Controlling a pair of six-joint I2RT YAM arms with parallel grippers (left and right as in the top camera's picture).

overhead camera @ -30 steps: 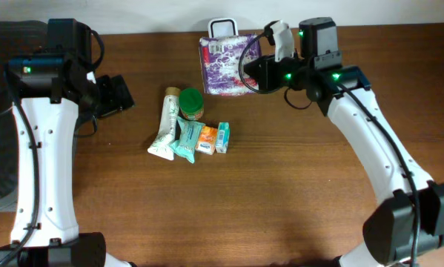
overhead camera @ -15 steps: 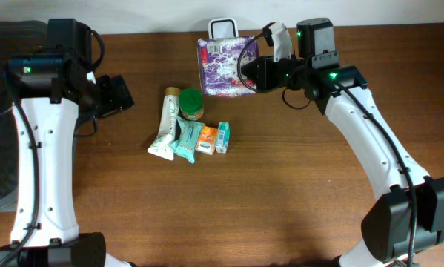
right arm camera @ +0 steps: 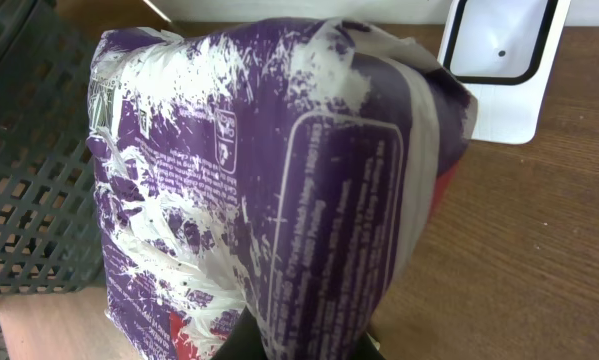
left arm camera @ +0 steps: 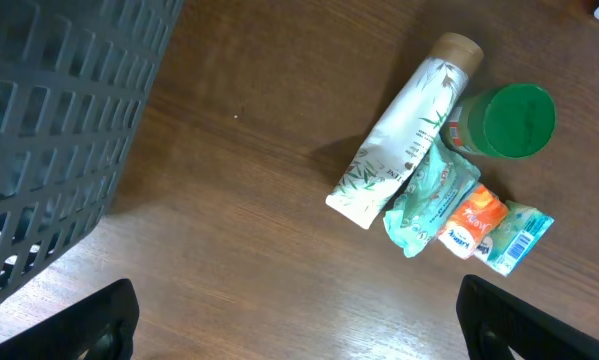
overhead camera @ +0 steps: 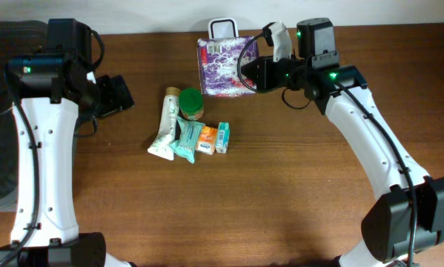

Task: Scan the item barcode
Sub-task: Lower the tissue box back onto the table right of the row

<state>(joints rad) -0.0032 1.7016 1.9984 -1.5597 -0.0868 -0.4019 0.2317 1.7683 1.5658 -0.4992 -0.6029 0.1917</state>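
Right end effector (overhead camera: 247,71) is pinched on the purple packet (overhead camera: 223,67) at the far edge of the surface (overhead camera: 281,185), just beside the white scanner (overhead camera: 222,28). The left end effector (overhead camera: 120,94) hangs with its fingers spread wide, gripping nothing. A green-lidded jar (overhead camera: 192,104) stands closed, touching a tube (overhead camera: 164,126) and small sachets (overhead camera: 207,139), and what the dark mesh basket (left arm camera: 59,130) at the left holds cannot be told.

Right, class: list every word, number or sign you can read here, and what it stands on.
Nothing reads clearly.
purple bag: framed white print, blurred.
orange sachet: blue logo, too small.
pale green packet: barcode, digits too small.
white tube: lettering too small.
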